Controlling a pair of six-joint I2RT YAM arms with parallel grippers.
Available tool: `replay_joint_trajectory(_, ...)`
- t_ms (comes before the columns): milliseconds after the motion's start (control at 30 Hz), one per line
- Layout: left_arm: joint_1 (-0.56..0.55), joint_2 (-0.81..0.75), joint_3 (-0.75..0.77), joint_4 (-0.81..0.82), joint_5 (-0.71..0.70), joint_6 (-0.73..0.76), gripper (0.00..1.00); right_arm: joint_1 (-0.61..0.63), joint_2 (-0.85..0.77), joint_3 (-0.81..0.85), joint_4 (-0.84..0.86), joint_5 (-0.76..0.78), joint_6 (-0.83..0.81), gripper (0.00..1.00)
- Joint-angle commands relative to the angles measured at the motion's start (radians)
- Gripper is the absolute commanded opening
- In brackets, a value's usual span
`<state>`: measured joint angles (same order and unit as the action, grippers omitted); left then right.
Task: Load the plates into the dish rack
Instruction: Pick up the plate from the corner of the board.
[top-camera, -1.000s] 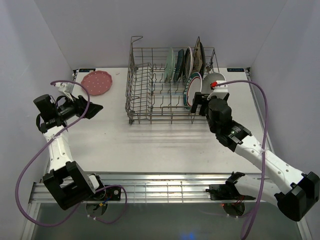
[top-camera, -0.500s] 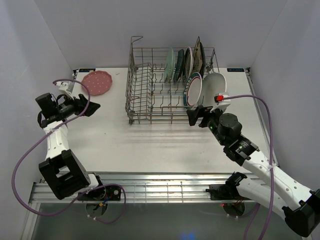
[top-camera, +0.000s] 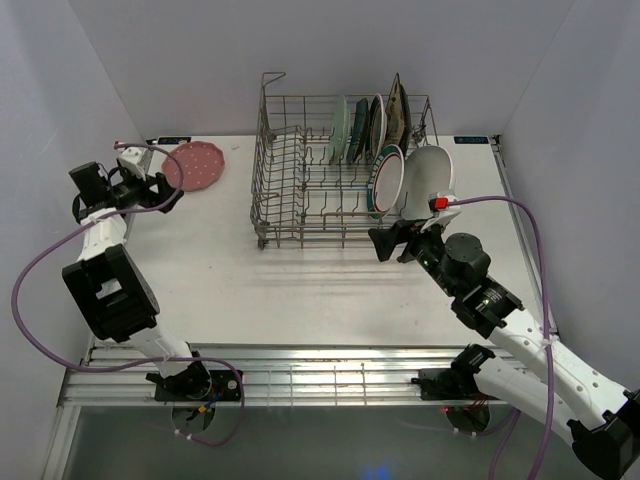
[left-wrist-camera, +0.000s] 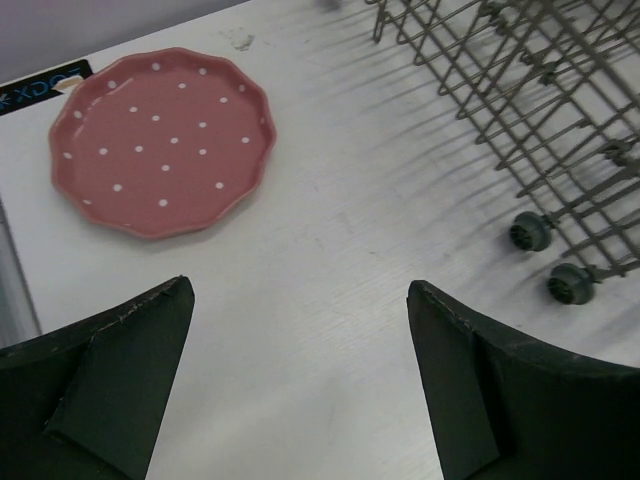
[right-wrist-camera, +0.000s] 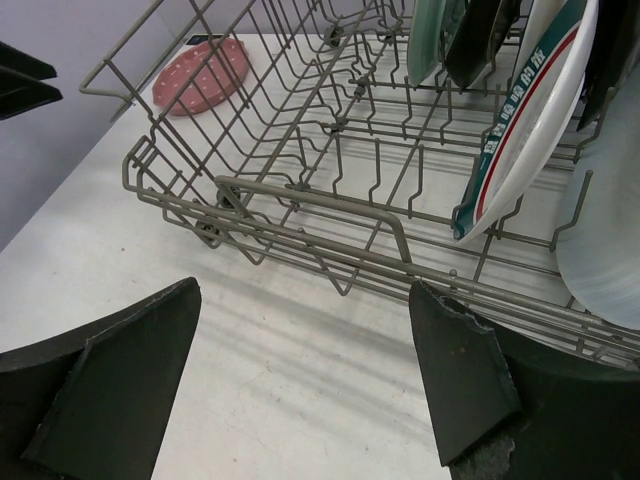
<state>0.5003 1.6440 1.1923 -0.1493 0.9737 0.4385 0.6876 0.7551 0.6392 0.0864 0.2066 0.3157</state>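
Hovering near the pink dotted plate (left-wrist-camera: 160, 140), flat on the table (top-camera: 300, 280) left of the dish rack (top-camera: 300, 190): left gripper (left-wrist-camera: 298, 330), jaws spread, empty.
Right gripper (right-wrist-camera: 305, 320) spread, empty, before the rack; other plates (top-camera: 375, 125) upright inside; label (left-wrist-camera: 45, 85) reads "XDO".

A white table (top-camera: 300, 285) stands between pale lavender walls (top-camera: 180, 60). A metal rail (top-camera: 330, 372) runs along its near edge. A dark label (left-wrist-camera: 40, 88) lies at the far left corner, its pale lettering possibly reading XDOF. A second label (top-camera: 472, 140) lies at the far right corner.
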Motion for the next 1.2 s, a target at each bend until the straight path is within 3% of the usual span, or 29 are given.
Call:
replay_joint_trajectory(0,-0.04,0.043,0.093,0.03,-0.099,0.123,0.98,0.003,-0.019,0.001,0.058,-0.032,0.01,0.9)
replay_joint_trajectory(167,-0.126,0.141,0.162,0.014,-0.279,0.207,0.98,0.003,-0.016,-0.004,0.065,-0.042,0.013,0.9)
replay_joint_trajectory(567,-0.252,0.438,0.472,-0.096,-0.516,0.243,0.98,0.003,-0.01,-0.016,0.075,-0.061,0.016,0.9)
replay_joint_trajectory(1167,-0.401,0.596,0.567,-0.055,-0.773,0.313,0.93,0.001,-0.014,-0.027,0.073,-0.07,0.017,0.9)
